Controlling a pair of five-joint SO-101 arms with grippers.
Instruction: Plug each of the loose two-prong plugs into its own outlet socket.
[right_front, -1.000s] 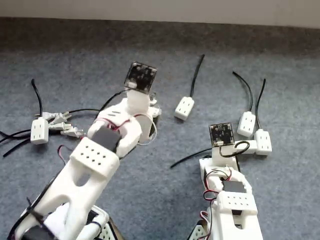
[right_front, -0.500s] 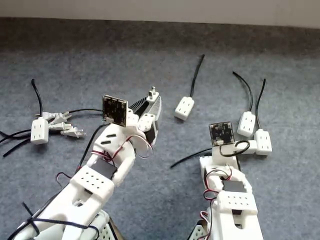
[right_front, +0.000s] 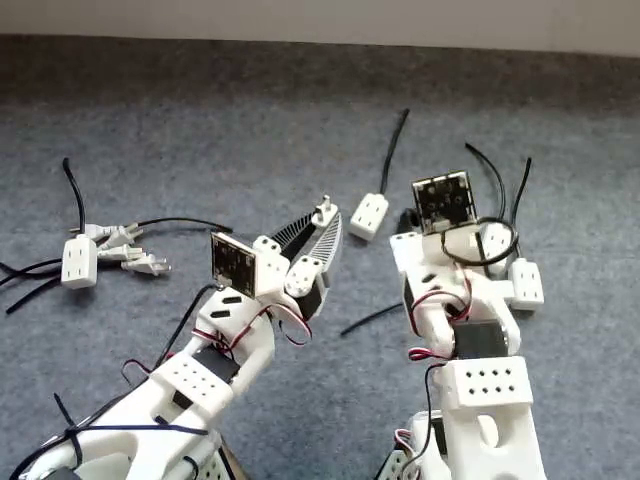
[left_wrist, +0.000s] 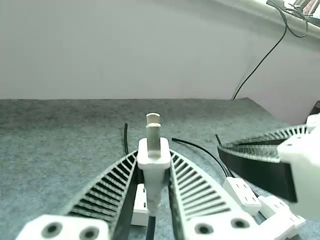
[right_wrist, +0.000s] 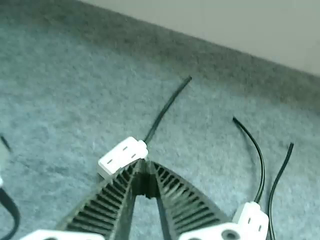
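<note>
My left end effector (left_wrist: 153, 162) clamped a two-prong plug (left_wrist: 152, 147) above open counter (right_front: 250, 100); right end effector (right_wrist: 145, 167) stood closed beside an outlet socket (right_wrist: 122, 154).

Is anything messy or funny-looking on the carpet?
Yes: the loose plugs lie in a jumbled heap right beside one outlet socket, none plugged in. Another plug sits pinched in the left gripper.

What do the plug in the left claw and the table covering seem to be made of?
The plug: white moulded plastic body, smooth with a slight sheen; its prongs look like dull silvery metal.
The table covering: grey carpet-like fabric, matt, with a fuzzy speckled texture; the exact fibre cannot be told.
</note>
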